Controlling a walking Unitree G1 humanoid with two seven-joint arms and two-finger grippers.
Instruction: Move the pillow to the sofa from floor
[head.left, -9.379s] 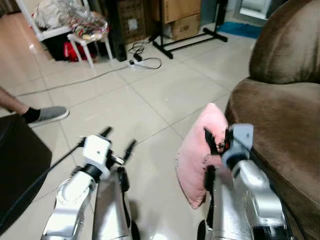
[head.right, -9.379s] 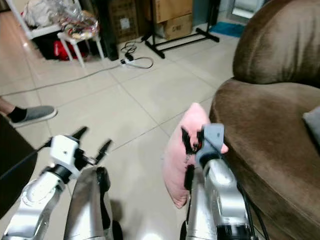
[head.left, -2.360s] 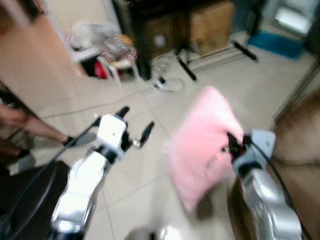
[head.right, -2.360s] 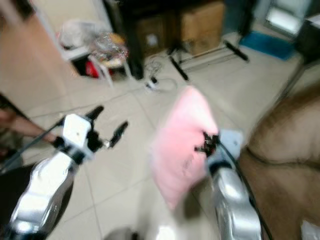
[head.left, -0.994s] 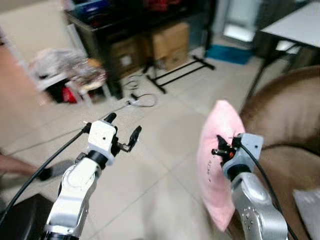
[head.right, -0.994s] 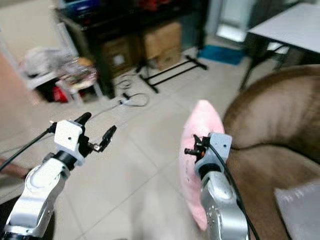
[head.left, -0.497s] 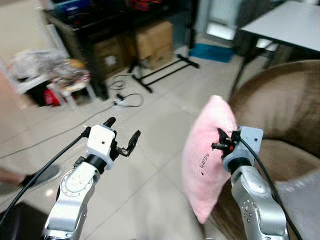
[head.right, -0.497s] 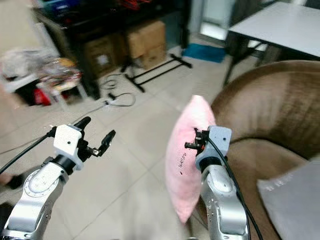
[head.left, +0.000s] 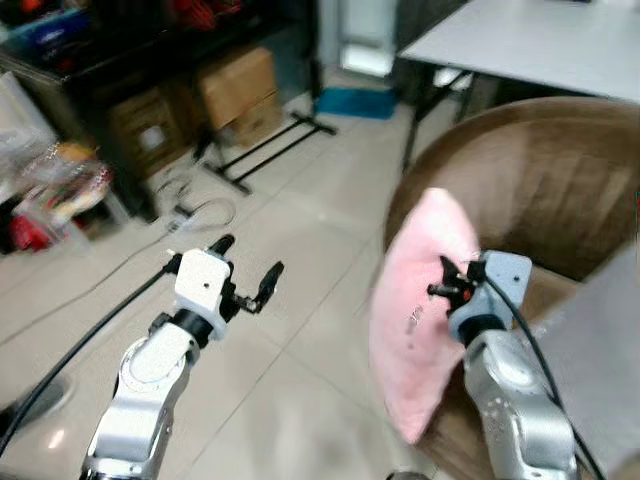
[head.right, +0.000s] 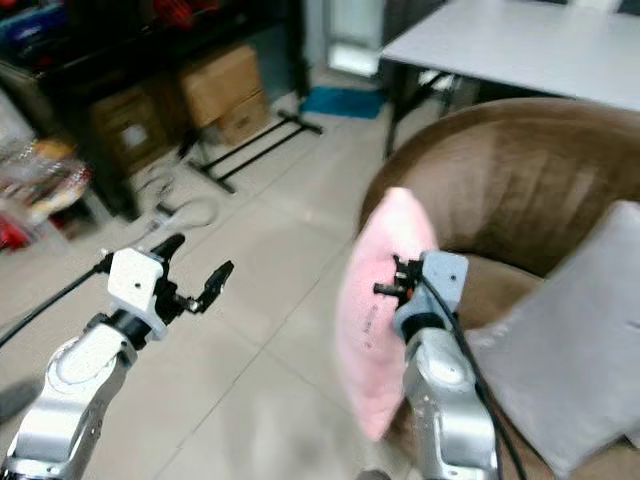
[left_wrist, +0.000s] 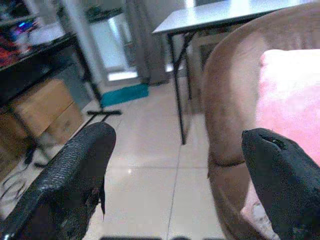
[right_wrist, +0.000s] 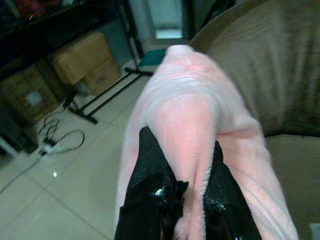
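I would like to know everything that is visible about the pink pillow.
The pink pillow is soft and plush, with small dark marks on its face. It hangs upright in the air, off the floor, in front of the brown sofa. The right gripper pinches a fold of its fabric between both black fingers. Nothing else touches it.

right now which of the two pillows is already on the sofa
The grey pillow is: it lies on the brown sofa seat. The pink pillow hangs off the floor, pinched in the right gripper.

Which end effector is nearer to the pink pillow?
The right end effector is nearer: it pinches the pink pillow. The left end effector is open, apart from it, over the floor.
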